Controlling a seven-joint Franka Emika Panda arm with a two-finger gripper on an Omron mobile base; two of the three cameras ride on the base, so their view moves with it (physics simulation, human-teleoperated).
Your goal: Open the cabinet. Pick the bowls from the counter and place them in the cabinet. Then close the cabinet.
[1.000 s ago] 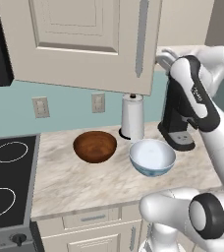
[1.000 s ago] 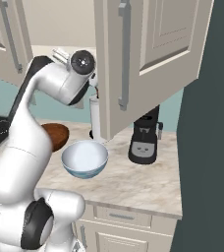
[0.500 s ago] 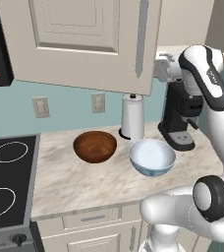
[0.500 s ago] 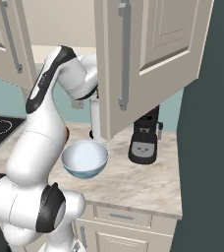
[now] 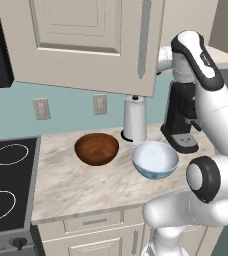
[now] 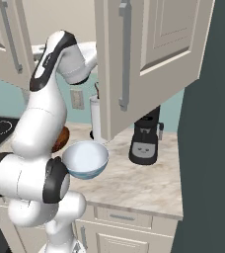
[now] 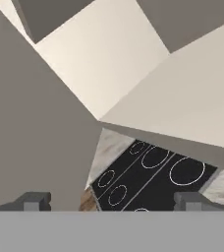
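At the top of the left base view, behind the large beige raised-panel cabinet [image 5: 86,45] door, the end effector [image 7: 111,202], tips apart and empty, should push the panel steadily wider.

The arm [image 5: 206,85] is showing glossy white rounded shells, a black stripe is running along its upper link, dark rings are banding its bulbous joints, and two small dark grey fingertips [image 7: 35,201] are capping its end effector [image 7: 111,202].
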